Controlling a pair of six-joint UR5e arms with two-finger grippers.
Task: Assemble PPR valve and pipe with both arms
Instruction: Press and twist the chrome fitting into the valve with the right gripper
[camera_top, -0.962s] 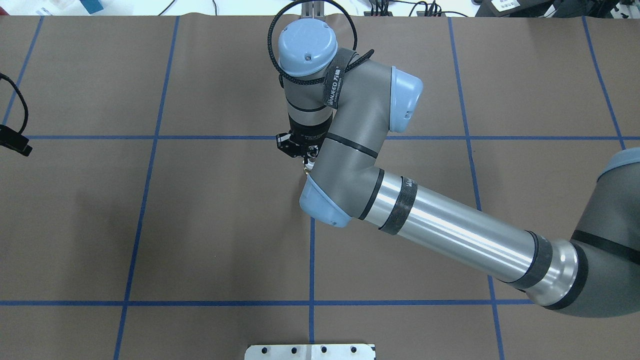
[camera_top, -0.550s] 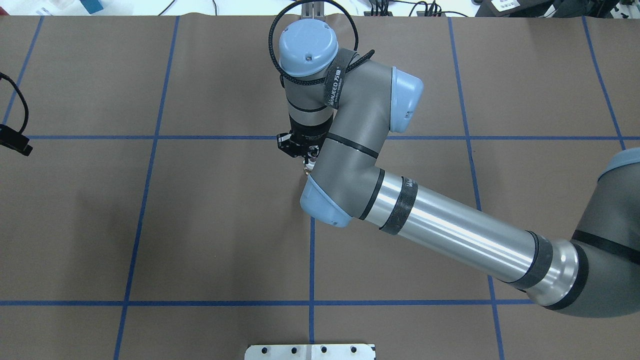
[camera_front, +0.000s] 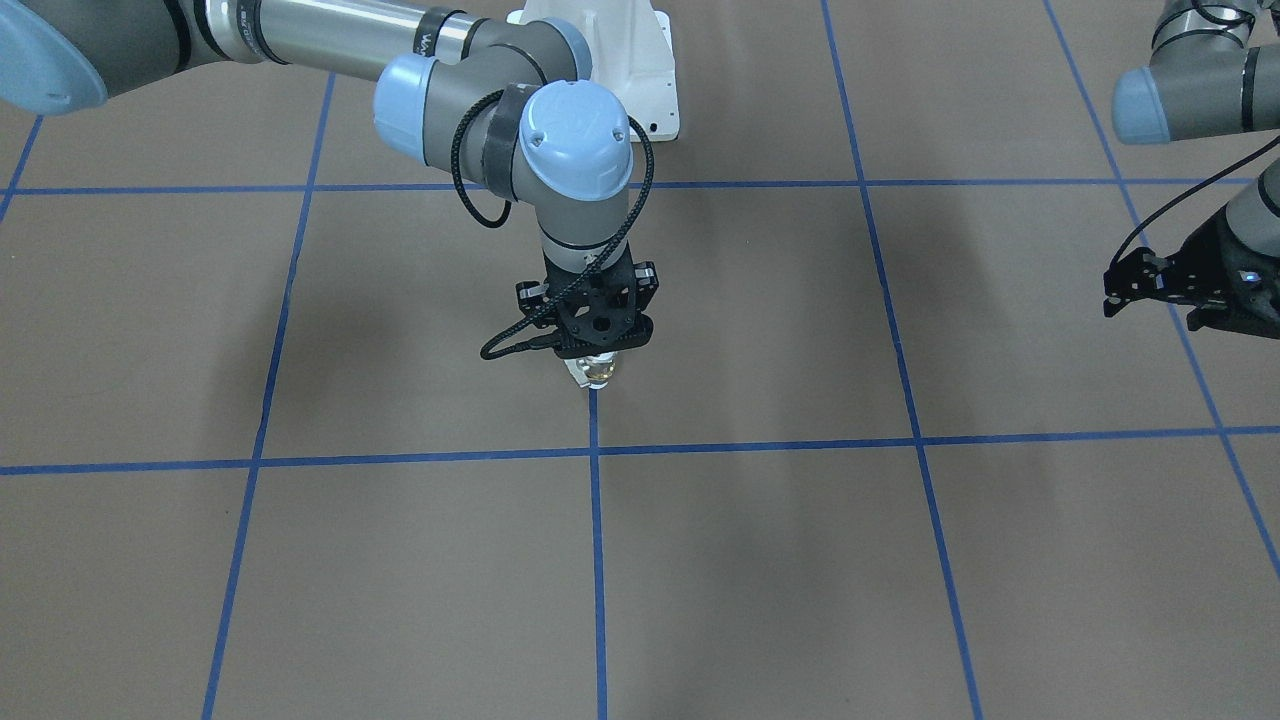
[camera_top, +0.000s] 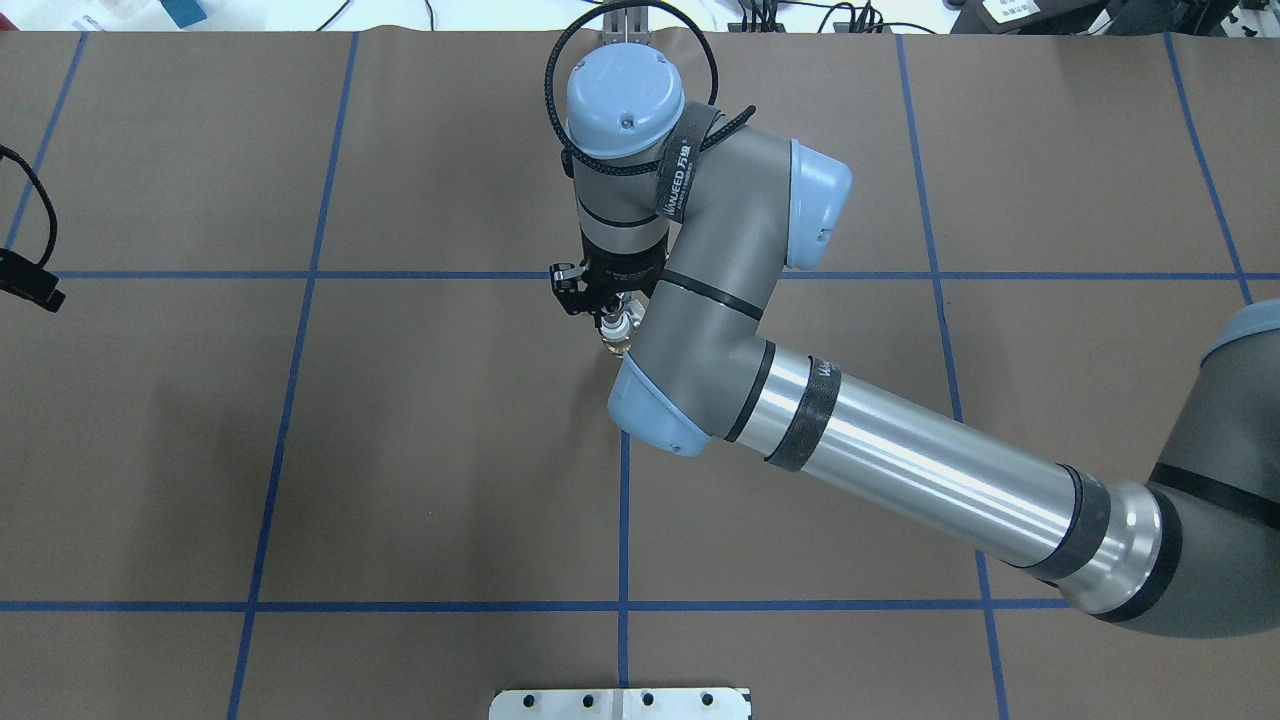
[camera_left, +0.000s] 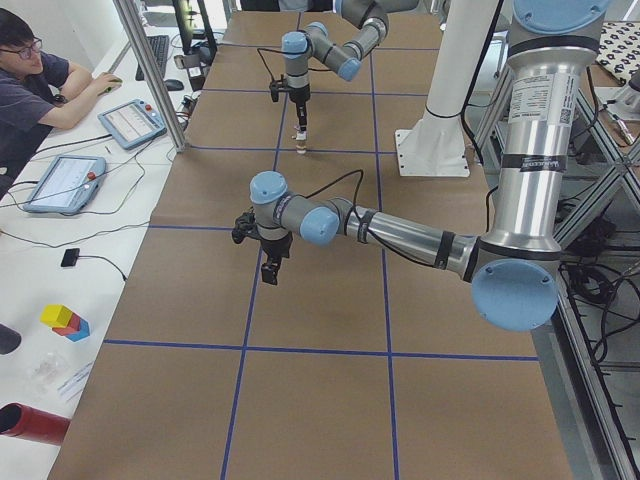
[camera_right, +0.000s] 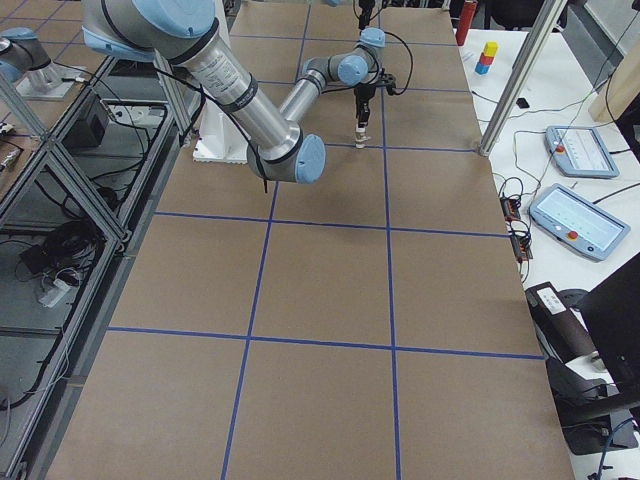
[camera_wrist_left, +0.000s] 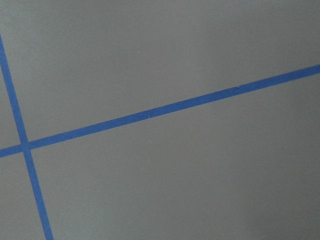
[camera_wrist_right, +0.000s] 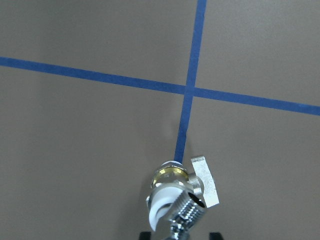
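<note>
My right gripper (camera_front: 598, 360) points straight down over a blue tape crossing at mid table. It is opening around the shiny threaded pipe (camera_wrist_right: 187, 212), which sits against the white ring end of the PPR valve (camera_wrist_right: 172, 177). The valve stands below the fingers, with its brassy middle and flat whitish lever (camera_wrist_right: 205, 182) showing. The valve also shows in the front view (camera_front: 598, 375) and the overhead view (camera_top: 616, 338). Its lower end touches the table. My left gripper (camera_front: 1225, 318) hovers far off at the table's side, empty; its jaws do not show clearly.
Brown paper with a blue tape grid (camera_top: 622, 500) covers the table. The white bolted robot base (camera_front: 640, 80) stands at the robot's edge. An operator (camera_left: 30, 80), tablets (camera_left: 130, 122) and coloured blocks (camera_left: 65, 322) lie beyond the far edge.
My right wrist has barely moved, but the valve under it now shows more in the overhead view. The left arm has not moved.
</note>
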